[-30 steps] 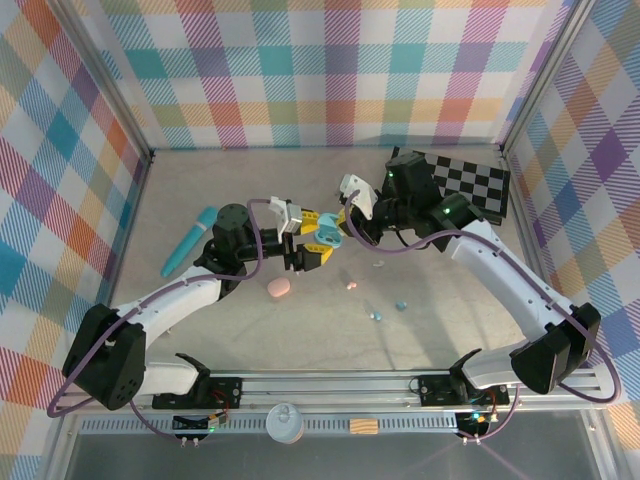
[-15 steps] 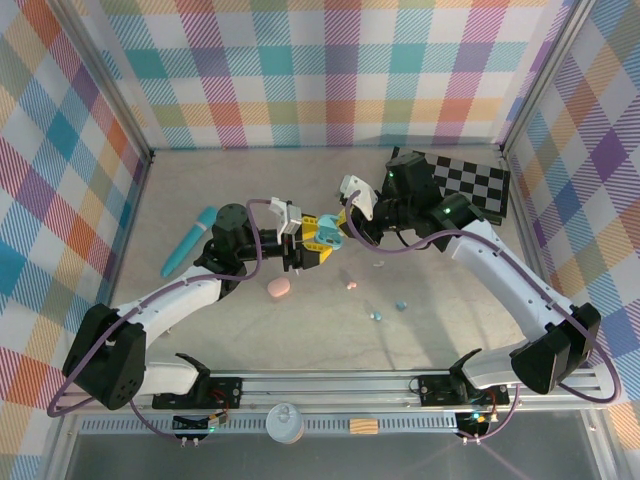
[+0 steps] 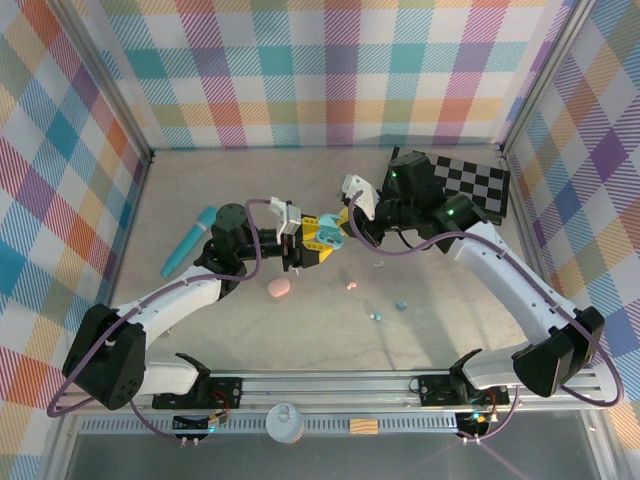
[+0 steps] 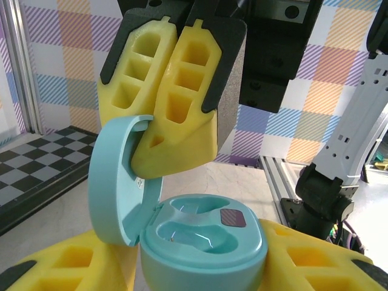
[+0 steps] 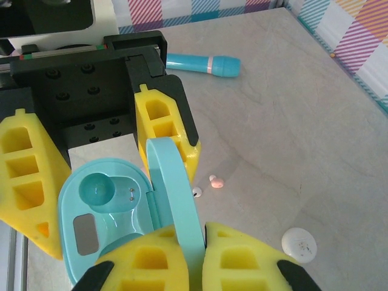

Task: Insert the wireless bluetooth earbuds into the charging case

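Observation:
The teal charging case (image 4: pixel 203 236) hangs above the table with its lid (image 4: pixel 115 182) swung open and both sockets empty. My left gripper (image 4: pixel 203 257) is shut on the case body, one yellow finger on each side. My right gripper (image 5: pixel 194 242) is shut on the edge of the lid (image 5: pixel 173 200). From above, the two grippers meet at the case (image 3: pixel 327 231), left gripper (image 3: pixel 310 244), right gripper (image 3: pixel 343 222). Earbuds lie loose on the table: a pink earbud (image 5: pixel 216 181), a whitish earbud (image 5: pixel 197 192), the pink one again (image 3: pixel 351 286) and two light blue earbuds (image 3: pixel 401 305) (image 3: pixel 376 316).
A pink pebble-shaped case (image 3: pixel 279 288) lies in front of the left gripper. A long teal tube (image 3: pixel 188 242) rests at the left. A white round piece (image 5: pixel 299 244) sits near the right arm. A checkerboard (image 3: pixel 465 185) lies at the back right, inside plaid walls.
My left gripper's fingers have closed in on the case body. My right gripper has kept its hold on the lid, and both have barely shifted.

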